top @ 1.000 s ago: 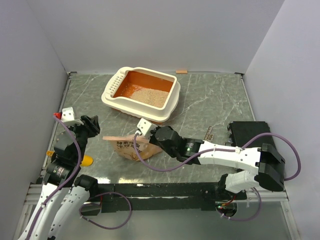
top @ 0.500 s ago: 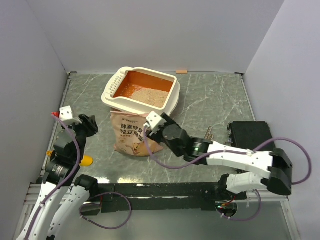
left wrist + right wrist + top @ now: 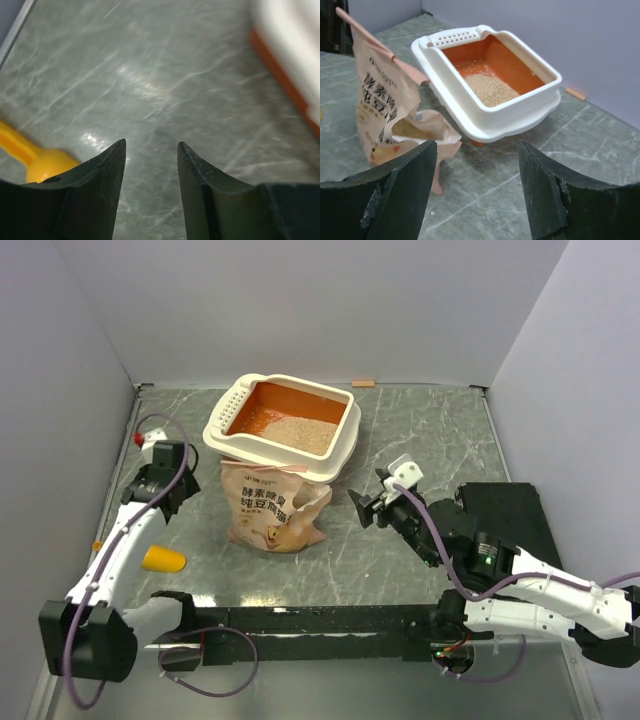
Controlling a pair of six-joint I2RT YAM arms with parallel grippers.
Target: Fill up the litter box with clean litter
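Here, at the upper middle of the top view: the large rectangular plastic litter box (image 3: 226,410), cream-white outside, orange inside, perforated end toward the left. Rests on the grey-green marbled table (image 3: 440,430). Holds the pale beige sandy clean litter (image 3: 300,433) as one patch toward the lower right of the interior, with bare orange floor at its upper left.

Just below the box in the frame: a crinkled tan paper bag with Chinese print (image 3: 268,510), upright and open at the top. Upper edge either touching the near rim of the box or tucked under it; cannot tell which. In the right wrist view, beige granules visible inside the torn mouth of the bag.

At centre right of the top view: the right gripper (image 3: 477,142), jaws spread wide, nothing between them, to the right of the bag and apart from it. At the left of the top view: the left gripper (image 3: 151,145), jaws about half apart, gripping nothing, only bare table in the gap.

At lower left: a yellow-orange plastic scoop (image 3: 163,559), lying on the table near the left arm, not touched. At the right edge: a flat black box (image 3: 500,510), beside the right arm.
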